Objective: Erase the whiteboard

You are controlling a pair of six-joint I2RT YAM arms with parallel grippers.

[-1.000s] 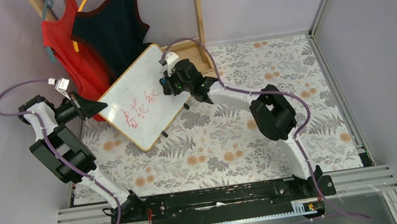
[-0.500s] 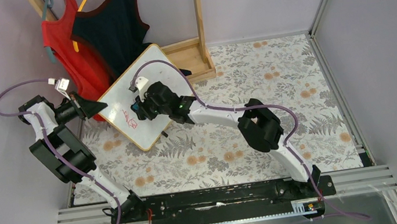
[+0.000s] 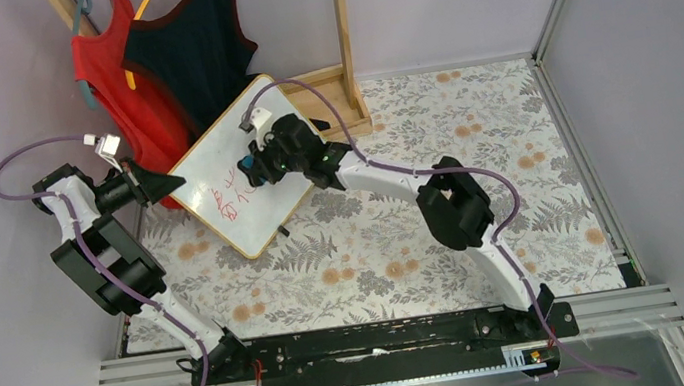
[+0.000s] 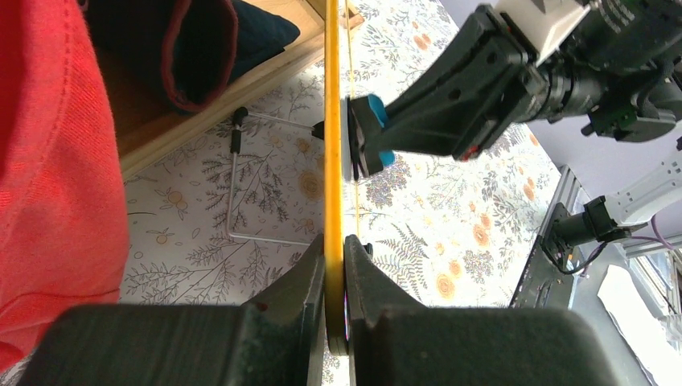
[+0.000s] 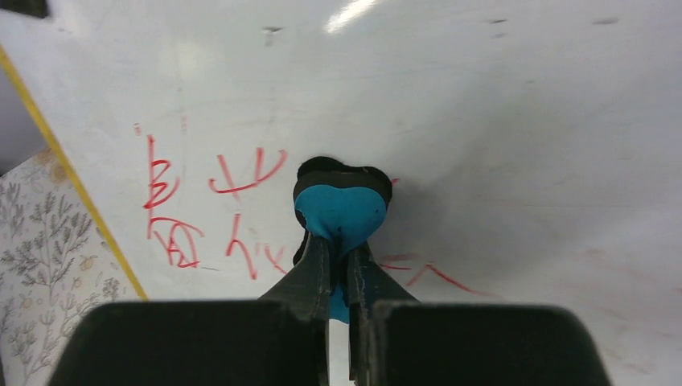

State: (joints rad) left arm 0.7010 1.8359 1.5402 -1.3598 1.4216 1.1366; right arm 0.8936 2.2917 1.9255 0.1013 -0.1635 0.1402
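A whiteboard (image 3: 212, 161) with a yellow frame stands tilted on wire legs at the back left, with red writing (image 3: 231, 201) on its lower part. My left gripper (image 3: 177, 184) is shut on the board's left edge; the left wrist view shows the yellow frame (image 4: 333, 161) edge-on between the jaws. My right gripper (image 3: 250, 170) is shut on a blue eraser (image 5: 341, 211) and presses its black pad against the board. In the right wrist view red strokes (image 5: 173, 213) lie left of the eraser and faint ones (image 5: 438, 276) to its right.
A red garment (image 3: 117, 93) and a dark one (image 3: 192, 52) hang behind the board. A wooden stand (image 3: 344, 92) sits at the back. The table has a floral cloth (image 3: 478, 184). Metal frame rails (image 3: 389, 343) run along the near edge.
My right gripper with the eraser swept down-left across the board, then back up-right toward the middle. Much of the red writing's right part is gone. The left arm has not moved.
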